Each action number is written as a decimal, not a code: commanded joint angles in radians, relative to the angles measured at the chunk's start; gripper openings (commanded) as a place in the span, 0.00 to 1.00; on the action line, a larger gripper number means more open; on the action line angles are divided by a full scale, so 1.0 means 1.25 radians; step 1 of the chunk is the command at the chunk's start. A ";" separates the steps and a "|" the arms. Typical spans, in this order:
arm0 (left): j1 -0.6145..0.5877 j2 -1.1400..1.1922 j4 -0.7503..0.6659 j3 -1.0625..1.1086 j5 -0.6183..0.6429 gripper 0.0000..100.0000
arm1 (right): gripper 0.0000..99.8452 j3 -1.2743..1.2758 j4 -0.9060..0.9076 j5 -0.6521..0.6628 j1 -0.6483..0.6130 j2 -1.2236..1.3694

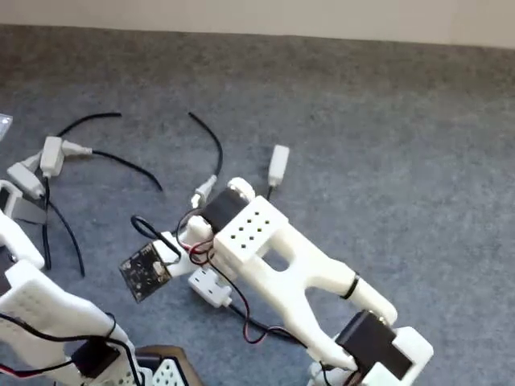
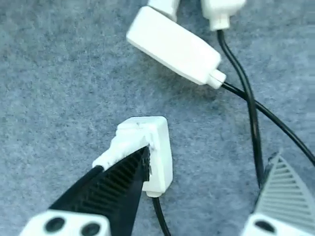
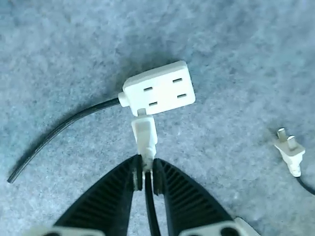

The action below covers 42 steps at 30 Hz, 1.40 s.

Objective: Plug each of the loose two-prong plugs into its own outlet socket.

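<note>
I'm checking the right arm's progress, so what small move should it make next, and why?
Probably ease the right gripper straight forward. It is shut on the plug at its cord end, and the plug meets the outlet block with a sliver of prong showing, so it looks not fully seated.

The right arm [image 1: 298, 273] stretches low from the near right toward the centre. Its right gripper [image 3: 146, 173] is pinched tight on the tail of a two-prong plug [image 3: 144, 135]. The left arm [image 1: 44, 305] is bent at the near left, and the left gripper [image 2: 211, 156] is spread wide, pointing downward.
</note>
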 commanded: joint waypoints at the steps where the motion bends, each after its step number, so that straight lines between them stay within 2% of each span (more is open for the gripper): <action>1: -0.003 0.008 0.014 -0.064 -0.004 0.36 | 0.01 -0.020 -0.025 0.009 0.014 -0.023; 15: -0.008 0.013 0.015 -0.063 -0.002 0.36 | 0.01 -0.019 -0.026 -0.020 -0.052 -0.021; 24: -0.008 0.014 0.015 -0.063 -0.002 0.36 | 0.01 -0.004 -0.028 -0.021 -0.051 -0.019; 32: -0.008 0.014 0.041 -0.067 -0.005 0.36 | 0.01 0.094 -0.106 -0.020 -0.050 -0.019; 42: -0.006 0.014 0.042 -0.064 -0.005 0.36 | 0.01 0.101 -0.106 -0.020 -0.053 -0.017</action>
